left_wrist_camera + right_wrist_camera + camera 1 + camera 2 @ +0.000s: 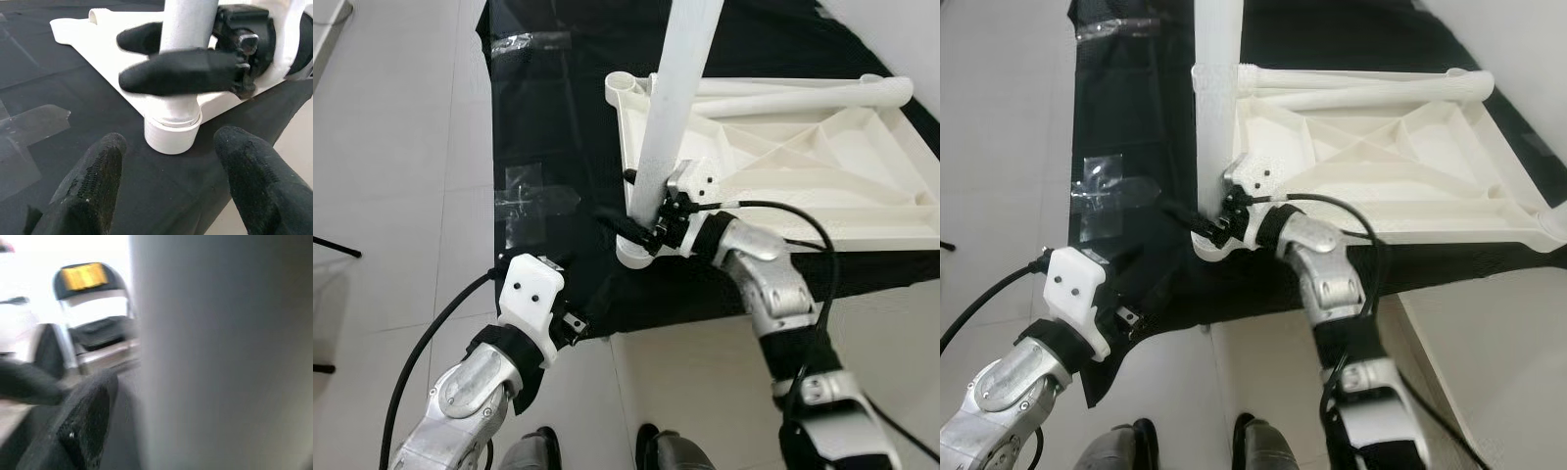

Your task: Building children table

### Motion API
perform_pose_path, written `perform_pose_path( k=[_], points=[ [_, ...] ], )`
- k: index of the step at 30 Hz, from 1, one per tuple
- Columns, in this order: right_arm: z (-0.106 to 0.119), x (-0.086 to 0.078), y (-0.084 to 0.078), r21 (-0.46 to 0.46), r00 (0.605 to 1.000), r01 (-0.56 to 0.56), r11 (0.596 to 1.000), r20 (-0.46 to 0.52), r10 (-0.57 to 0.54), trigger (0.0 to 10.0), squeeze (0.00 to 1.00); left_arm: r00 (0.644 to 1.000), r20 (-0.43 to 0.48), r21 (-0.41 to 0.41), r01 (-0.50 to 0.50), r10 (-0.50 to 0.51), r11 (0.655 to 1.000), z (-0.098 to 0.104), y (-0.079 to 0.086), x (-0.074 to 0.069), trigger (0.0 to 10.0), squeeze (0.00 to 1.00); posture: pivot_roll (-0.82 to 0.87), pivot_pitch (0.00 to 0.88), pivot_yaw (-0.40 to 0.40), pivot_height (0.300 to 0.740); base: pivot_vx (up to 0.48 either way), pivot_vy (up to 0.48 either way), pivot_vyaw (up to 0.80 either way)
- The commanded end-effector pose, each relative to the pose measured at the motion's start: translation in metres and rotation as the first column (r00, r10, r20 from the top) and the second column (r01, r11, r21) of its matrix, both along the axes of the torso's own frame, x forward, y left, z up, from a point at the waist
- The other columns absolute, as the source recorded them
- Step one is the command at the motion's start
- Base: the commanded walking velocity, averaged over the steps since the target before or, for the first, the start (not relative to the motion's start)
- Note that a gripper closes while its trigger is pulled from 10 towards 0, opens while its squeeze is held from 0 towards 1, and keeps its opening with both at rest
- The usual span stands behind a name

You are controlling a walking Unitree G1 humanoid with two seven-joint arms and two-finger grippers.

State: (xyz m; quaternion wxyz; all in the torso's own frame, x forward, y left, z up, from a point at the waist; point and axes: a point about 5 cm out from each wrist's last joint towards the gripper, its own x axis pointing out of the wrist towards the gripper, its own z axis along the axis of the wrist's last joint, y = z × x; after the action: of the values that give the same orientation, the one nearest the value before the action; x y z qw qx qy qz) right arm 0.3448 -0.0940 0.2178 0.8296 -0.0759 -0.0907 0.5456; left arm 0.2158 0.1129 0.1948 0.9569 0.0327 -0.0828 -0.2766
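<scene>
A white children's table top (pixel 862 230) lies upside down on a black mat (pixel 548 117). One white table leg (pixel 671 98) stands upright in the near-left corner socket (pixel 172 137). My right gripper (pixel 641 223) is open around this leg just above the socket, its black fingers (pixel 181 73) on either side of it. The same leg (pixel 220 352) looms close in the right wrist view. My left gripper (pixel 171 139) hovers low over the mat, open, pointing at the socket a short way off. A second leg (pixel 803 96) lies across the far side of the table top.
An empty socket (pixel 628 88) sits at the table top's far-left corner. Clear tape patches (pixel 533 201) are stuck on the mat. A folding chair (pixel 93 308) stands beyond the mat. My feet (pixel 533 450) are at the mat's near edge.
</scene>
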Motion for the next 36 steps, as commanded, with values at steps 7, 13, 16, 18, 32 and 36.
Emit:
perform_pose_path(
  k=[7, 13, 16, 18, 32, 36],
  points=[
    [0.019, 0.010, 0.004, 0.004, 0.985, -0.172, 0.985, -0.015, 0.172, 0.0, 0.00, 1.000, -0.008, 0.002, -0.008, 0.008, 1.000, -0.004, -0.001, 0.000, 10.0, 0.00, 0.11, 0.237, -0.099, 0.740, 0.000, 0.000, 0.00],
    [0.019, 0.012, 0.005, 0.002, 0.980, -0.201, 0.980, -0.013, 0.201, 0.0, 0.00, 1.000, -0.011, 0.001, -0.010, 0.010, 1.000, -0.004, -0.002, -0.002, 10.0, 0.00, 0.11, 0.248, -0.101, 0.740, 0.000, 0.000, 0.00],
    [0.014, 0.009, 0.004, -0.001, 0.980, -0.198, 0.980, -0.017, 0.198, 0.0, 0.00, 1.000, -0.013, 0.001, -0.012, 0.012, 1.000, -0.004, -0.001, -0.002, 10.0, 0.00, 0.11, 0.255, -0.100, 0.740, 0.000, 0.000, 0.00],
    [0.003, 0.006, 0.001, 0.004, 0.991, -0.132, 0.991, -0.010, 0.132, 0.0, 0.00, 1.000, -0.016, -0.001, -0.014, 0.014, 1.000, -0.004, 0.000, -0.003, 10.0, 0.00, 0.09, 0.265, -0.101, 0.740, 0.000, 0.000, 0.00],
    [-0.059, -0.042, 0.022, 0.021, 0.882, 0.470, 0.882, -0.037, -0.469, 0.0, 0.00, 0.999, -0.022, 0.011, -0.027, 0.027, 1.000, -0.005, 0.004, -0.003, 10.0, 0.00, 0.09, 0.283, -0.112, 0.740, 0.000, 0.000, 0.00],
    [-0.049, -0.027, 0.027, 0.062, 0.909, 0.417, 0.907, -0.032, -0.415, 10.0, 0.00, 1.000, -0.020, 0.015, -0.013, 0.013, 1.000, -0.005, 0.002, -0.002, 10.0, 0.00, 0.09, 0.275, -0.108, 0.740, 0.000, 0.000, 0.00]
  ],
)
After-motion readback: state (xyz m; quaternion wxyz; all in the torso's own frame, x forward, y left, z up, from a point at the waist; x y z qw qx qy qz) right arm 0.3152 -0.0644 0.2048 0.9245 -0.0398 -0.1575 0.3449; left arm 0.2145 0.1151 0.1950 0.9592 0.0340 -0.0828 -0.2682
